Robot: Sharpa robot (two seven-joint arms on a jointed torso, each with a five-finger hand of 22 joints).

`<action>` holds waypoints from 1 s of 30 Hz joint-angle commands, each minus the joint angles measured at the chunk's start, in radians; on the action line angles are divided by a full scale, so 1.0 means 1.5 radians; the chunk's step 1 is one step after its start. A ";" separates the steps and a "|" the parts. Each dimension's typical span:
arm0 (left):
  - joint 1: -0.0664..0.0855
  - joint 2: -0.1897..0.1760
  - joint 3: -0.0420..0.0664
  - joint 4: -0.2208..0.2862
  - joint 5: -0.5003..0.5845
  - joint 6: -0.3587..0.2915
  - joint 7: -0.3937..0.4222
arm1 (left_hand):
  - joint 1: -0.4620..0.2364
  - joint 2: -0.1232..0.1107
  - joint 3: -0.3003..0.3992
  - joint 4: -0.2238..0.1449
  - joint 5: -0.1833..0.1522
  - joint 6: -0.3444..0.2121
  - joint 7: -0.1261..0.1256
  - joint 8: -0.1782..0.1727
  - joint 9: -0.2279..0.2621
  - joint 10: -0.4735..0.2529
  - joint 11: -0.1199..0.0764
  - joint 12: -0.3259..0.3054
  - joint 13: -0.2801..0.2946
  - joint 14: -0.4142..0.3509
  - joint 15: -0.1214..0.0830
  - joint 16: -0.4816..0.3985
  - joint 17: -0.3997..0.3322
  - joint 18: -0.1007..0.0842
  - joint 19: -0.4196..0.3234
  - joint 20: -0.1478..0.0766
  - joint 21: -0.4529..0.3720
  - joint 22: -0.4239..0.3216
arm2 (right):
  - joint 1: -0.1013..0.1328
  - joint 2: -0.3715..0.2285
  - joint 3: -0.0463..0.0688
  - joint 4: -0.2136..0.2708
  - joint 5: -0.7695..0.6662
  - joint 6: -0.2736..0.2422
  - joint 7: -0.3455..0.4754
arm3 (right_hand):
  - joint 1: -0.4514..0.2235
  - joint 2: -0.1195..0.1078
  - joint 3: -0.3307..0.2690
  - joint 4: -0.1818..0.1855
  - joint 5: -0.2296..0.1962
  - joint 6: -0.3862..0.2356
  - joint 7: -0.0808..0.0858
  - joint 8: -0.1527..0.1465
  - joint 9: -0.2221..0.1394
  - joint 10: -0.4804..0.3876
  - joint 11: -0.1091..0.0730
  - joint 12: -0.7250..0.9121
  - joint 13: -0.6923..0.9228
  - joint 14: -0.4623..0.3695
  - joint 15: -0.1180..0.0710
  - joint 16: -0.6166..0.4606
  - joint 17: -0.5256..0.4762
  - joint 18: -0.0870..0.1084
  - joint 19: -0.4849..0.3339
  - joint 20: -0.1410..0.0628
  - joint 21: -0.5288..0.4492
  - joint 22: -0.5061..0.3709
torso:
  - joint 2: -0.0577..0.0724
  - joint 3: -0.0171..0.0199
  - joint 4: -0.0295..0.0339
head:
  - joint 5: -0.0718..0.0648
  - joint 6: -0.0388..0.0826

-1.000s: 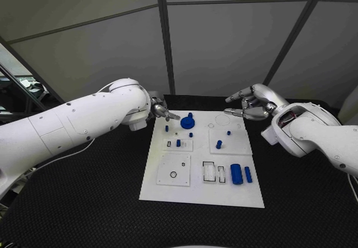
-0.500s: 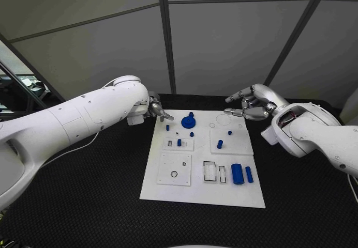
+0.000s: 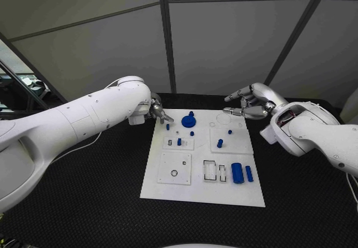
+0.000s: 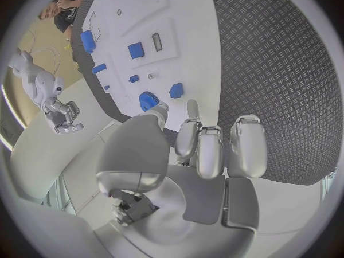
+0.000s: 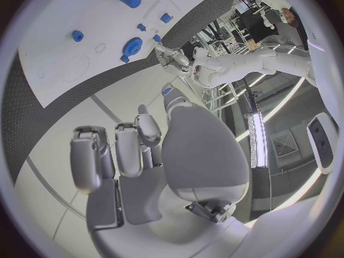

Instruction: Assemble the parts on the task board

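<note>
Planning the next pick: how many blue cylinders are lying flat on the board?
2. They lie side by side on the task board, towards its near right corner: the thick cylinder, and the thin cylinder on its right. None seems hidden.

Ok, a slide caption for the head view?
Both silver hands, left and right, hover empty-handed at the white task board's far edge.

A black textured table surface [image 3: 89,206] occupies the foreground from 3 through 6 to 9 o'clock, backed at 12 o'clock by grey wall panels [image 3: 216,46] divided by dark frame strips [image 3: 168,46], with a glazed opening [image 3: 18,85] at 9 o'clock.
</note>
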 commanded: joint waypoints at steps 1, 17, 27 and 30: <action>0.001 0.003 0.000 -0.001 -0.008 0.014 0.015 | -0.004 0.005 -0.002 0.002 -0.003 0.007 -0.001 -0.003 -0.002 0.000 0.005 0.002 0.096 0.054 0.005 0.004 0.117 0.004 0.002 0.002 0.003 0.011 | 0.001 0.002 0.001 0.000 -0.002 0.003 0.003 | -0.005 -0.001 0.000 0.001 -0.004 0.004 0.001 -0.004 -0.001 -0.003 -0.001 -0.002 0.000 0.027 -0.004 -0.004 0.000 0.004 0.039 -0.002 -0.003 0.127 | 0.000 0.0004 0.0007 | 0.000 -0.001; -0.002 0.012 0.000 -0.014 -0.008 0.050 0.014 | 0.004 0.018 0.001 -0.002 -0.003 0.016 -0.003 -0.003 -0.005 -0.002 0.003 -0.003 0.094 0.055 0.004 0.007 0.121 0.004 0.003 0.002 0.003 0.012 | 0.001 0.003 0.001 -0.002 -0.002 0.007 0.004 | -0.005 0.000 0.001 0.001 -0.003 0.005 0.001 -0.004 -0.001 -0.003 -0.001 -0.001 0.000 0.027 -0.004 -0.004 0.001 0.003 0.040 -0.002 -0.003 0.128 | -0.001 0.0008 0.0007 | 0.000 -0.003; -0.003 0.015 0.000 -0.014 -0.008 0.056 0.017 | 0.016 0.024 0.003 -0.006 -0.003 0.019 -0.004 -0.003 -0.007 -0.001 0.002 -0.002 0.095 0.056 0.003 0.008 0.122 0.004 0.003 0.001 0.002 0.012 | 0.001 0.006 0.001 -0.004 -0.002 0.008 0.004 | -0.004 0.001 0.001 0.001 -0.003 0.005 0.001 -0.003 -0.001 -0.002 -0.002 0.000 0.001 0.027 -0.004 -0.004 0.001 0.003 0.040 -0.002 -0.002 0.128 | -0.001 0.0006 0.0009 | -0.001 -0.003; -0.003 0.015 0.000 -0.014 -0.008 0.054 0.018 | 0.020 0.026 0.004 -0.007 -0.003 0.020 -0.004 -0.002 -0.006 -0.001 0.002 -0.003 0.094 0.056 0.003 0.008 0.122 0.004 0.003 0.001 0.002 0.012 | 0.001 0.006 0.001 -0.004 -0.002 0.008 0.004 | -0.004 0.002 0.002 0.000 -0.003 0.005 0.001 -0.003 -0.001 -0.002 -0.002 0.000 0.001 0.027 -0.004 -0.003 0.002 0.003 0.040 -0.002 -0.002 0.129 | -0.001 0.0008 0.0005 | 0.000 -0.005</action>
